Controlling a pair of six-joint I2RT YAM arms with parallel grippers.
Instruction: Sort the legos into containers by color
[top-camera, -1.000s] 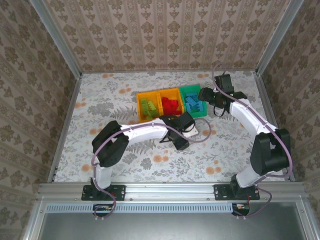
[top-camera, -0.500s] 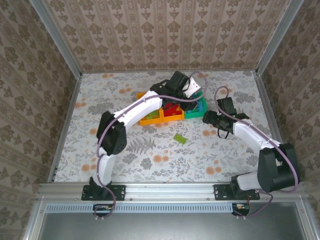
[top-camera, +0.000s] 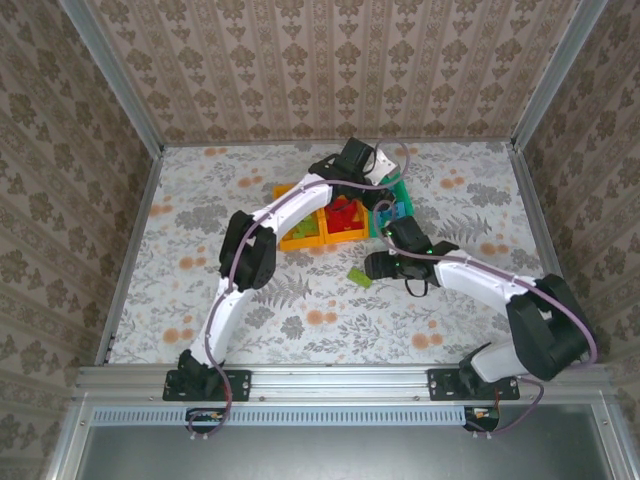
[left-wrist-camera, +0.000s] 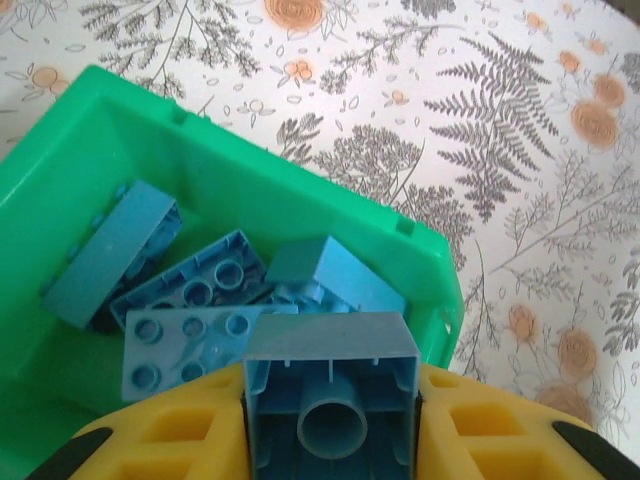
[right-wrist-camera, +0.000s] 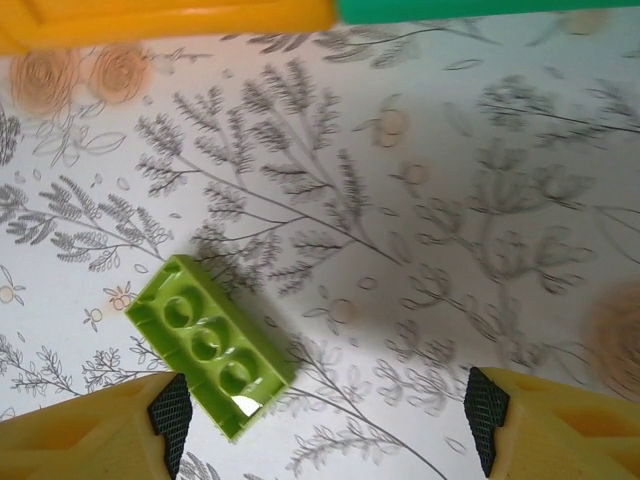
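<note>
left gripper (left-wrist-camera: 330, 440) pinches a blue brick (left-wrist-camera: 328, 360) over the green bin (left-wrist-camera: 330, 195), above the blue legos (left-wrist-camera: 190, 290), likely to drop it by color; right gripper (right-wrist-camera: 327, 420), jaws wide and empty, hovers over a lone lime brick (right-wrist-camera: 210, 345) on the table (right-wrist-camera: 450, 200), likely to grab it.
</note>
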